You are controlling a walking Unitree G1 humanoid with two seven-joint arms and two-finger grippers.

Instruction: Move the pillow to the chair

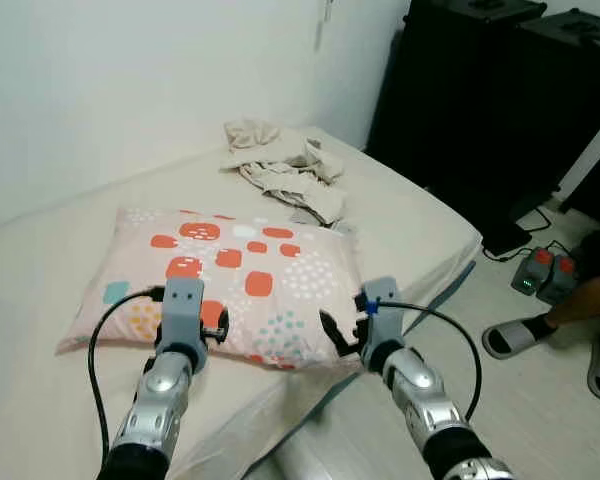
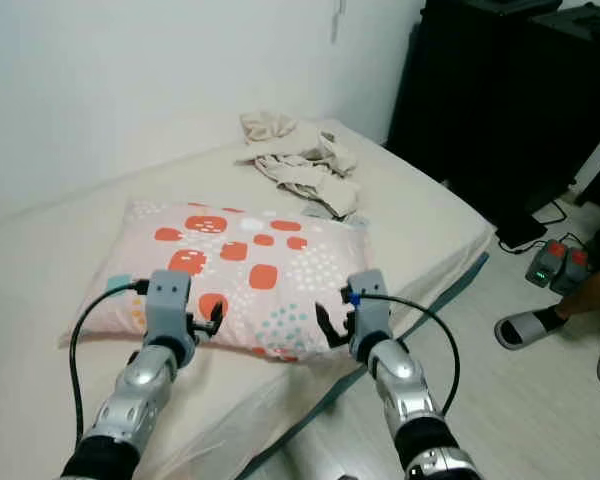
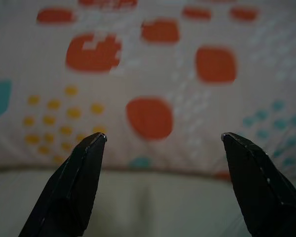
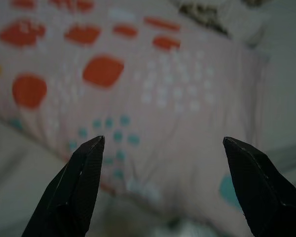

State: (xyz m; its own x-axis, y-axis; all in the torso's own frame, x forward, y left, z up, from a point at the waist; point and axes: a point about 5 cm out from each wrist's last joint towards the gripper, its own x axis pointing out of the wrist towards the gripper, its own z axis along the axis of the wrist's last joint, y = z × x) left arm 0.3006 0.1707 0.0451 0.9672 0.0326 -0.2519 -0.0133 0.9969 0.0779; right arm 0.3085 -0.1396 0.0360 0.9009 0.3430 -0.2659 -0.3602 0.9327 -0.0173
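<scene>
1. Bed (image 1: 40, 300): one, spread with a plain cream sheet, taking up the left and centre of the head views and running from the lower left up toward the upper middle.
2. Cabinets (image 1: 480, 90): two dark, tall pieces side by side at the upper right, against the white wall.
3. Pillow (image 1: 230, 270): one, lying flat on the bed near its front edge, in the middle of the frame. Its cover is pale pink, printed with orange-red rounded patches, clusters of white dots, yellow dots and teal dots, plus a teal patch near its left edge. No writing or label can be read on it.
4. Crumpled cloth (image 1: 280, 165): one beige heap on the bed beyond the pillow, upper centre.
5. Left gripper (image 3: 160, 140): its two black fingers are spread wide, and between them the wrist view shows the pillow's near edge close ahead; they hold nothing.
6. Right gripper (image 4: 163, 143): fingers likewise spread wide, facing the pillow's near right part, gripping nothing.
7. Sandals (image 1: 515, 335): two, on a person's feet at the right edge, on the light floor.
8. Small grey devices (image 1: 540, 272): two, with red tops, on the floor at the right, one showing a green light.
</scene>
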